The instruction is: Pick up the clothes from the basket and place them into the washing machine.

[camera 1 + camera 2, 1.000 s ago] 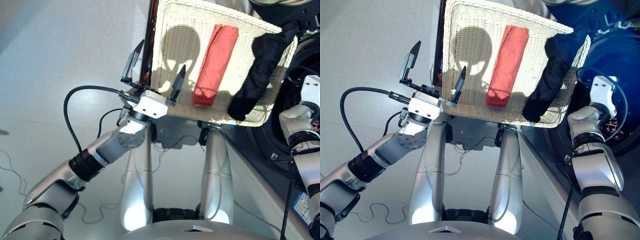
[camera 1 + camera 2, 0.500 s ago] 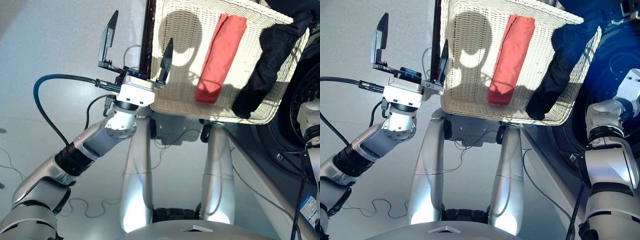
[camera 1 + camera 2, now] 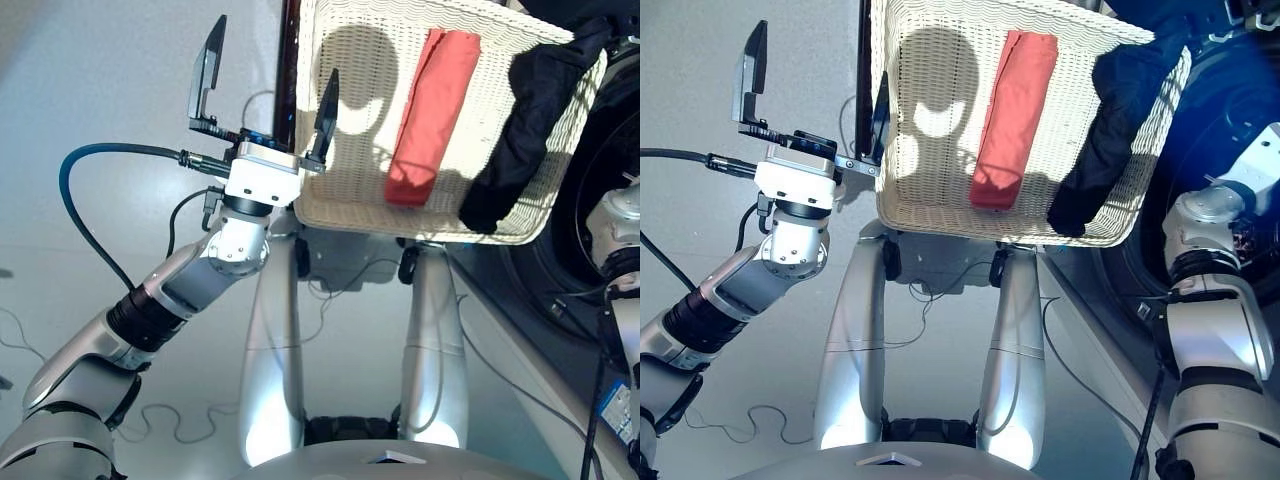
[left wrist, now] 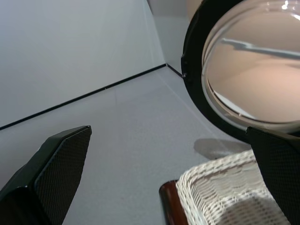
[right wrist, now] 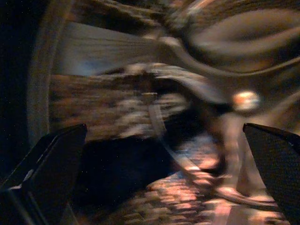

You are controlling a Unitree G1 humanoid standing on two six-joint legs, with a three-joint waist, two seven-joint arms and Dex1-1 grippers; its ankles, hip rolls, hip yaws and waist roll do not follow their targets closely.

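The left claw [image 3: 265,85] stands at the left edge of the basket [image 3: 345,205], its two black fingers spread wide and holding nothing, one finger out over the floor and the other just at the wicker rim. Inside the basket the red cloth [image 3: 430,115] lies straight along the middle, and the black cloth [image 3: 525,125] is draped over the right rim, its upper end hanging out toward the washing machine [image 3: 575,290]. No navy piece can be seen in the basket. To do this step well, I would swing the left claw inward over the red cloth, line the fingers across its narrow width, and close on the middle of the roll so it lifts without trailing. The left wrist view adds the round glass door [image 4: 248,70] standing open above the basket corner. The right claw [image 5: 164,176] is hidden in the head views; only its wrist view shows it, fingers apart and empty, facing what looks like the dark drum.
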